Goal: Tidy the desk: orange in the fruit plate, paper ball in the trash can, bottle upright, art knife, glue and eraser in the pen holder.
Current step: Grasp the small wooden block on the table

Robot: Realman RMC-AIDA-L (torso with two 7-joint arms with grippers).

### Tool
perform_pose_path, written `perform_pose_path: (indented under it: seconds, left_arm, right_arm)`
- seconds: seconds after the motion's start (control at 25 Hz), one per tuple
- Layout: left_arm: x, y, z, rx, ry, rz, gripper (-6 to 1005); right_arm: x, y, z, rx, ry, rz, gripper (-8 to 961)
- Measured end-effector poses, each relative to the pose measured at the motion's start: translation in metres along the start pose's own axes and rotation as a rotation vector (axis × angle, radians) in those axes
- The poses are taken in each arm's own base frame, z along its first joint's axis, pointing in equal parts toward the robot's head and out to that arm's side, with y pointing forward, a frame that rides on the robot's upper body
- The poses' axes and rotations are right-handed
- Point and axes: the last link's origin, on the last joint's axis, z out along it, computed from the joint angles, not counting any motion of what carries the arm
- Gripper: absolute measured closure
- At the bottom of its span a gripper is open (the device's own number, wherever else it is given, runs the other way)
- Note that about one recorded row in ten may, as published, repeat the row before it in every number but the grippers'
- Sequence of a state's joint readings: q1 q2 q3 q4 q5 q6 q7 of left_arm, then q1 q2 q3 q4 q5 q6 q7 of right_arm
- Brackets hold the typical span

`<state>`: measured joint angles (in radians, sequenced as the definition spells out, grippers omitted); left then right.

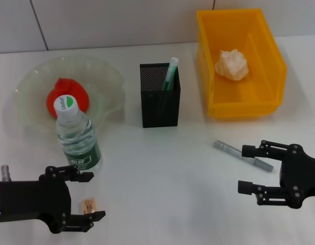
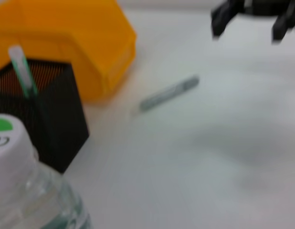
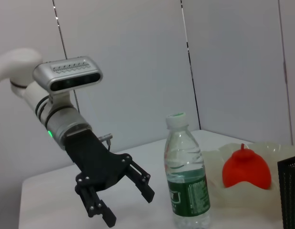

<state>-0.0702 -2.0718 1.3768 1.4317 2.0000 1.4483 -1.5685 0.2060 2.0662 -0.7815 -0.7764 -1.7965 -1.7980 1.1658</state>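
Note:
The orange (image 1: 66, 97) lies in the pale-green fruit plate (image 1: 30, 81). In front of the plate the bottle (image 1: 76, 135) stands upright. The paper ball (image 1: 233, 65) rests inside the yellow trash can (image 1: 239, 30). A green-and-white stick (image 1: 170, 74) pokes out of the black mesh pen holder (image 1: 160, 102). On the desk (image 1: 162, 173) the grey art knife (image 1: 242, 154) lies just beyond my open right gripper (image 1: 243, 169). The small tan eraser (image 1: 88, 205) lies between the fingers of my open left gripper (image 1: 96, 196), which is near the bottle's base.
The left wrist view shows the bottle cap (image 2: 9, 152), the pen holder (image 2: 47, 109), the trash can (image 2: 66, 38), the art knife (image 2: 169, 93) and the right gripper (image 2: 250, 16) farther off. The right wrist view shows the left gripper (image 3: 131, 207), bottle (image 3: 185, 176) and orange (image 3: 245, 169).

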Motion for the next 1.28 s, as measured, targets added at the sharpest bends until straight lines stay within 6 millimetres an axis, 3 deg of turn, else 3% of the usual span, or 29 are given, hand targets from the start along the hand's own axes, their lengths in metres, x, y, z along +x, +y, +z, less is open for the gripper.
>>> perform_pose_path:
  seconds: [0.16,0.44,1.28]
  left_arm:
    - [0.019,0.001,0.009,-0.009,-0.132,0.021,185]
    - [0.032,-0.004,0.026,-0.016,-0.301,0.046,184]
    - [0.023,-0.011,0.038,-0.029,-0.385,0.033,185]
  right_arm:
    - [0.002,0.001,-0.001,0.007,0.003,0.006,161]
    - [0.007,0.003,0.0,0.009,-0.008,0.037,162]
    - [0.011,0.004,0.0,0.023,-0.023,0.05,162]
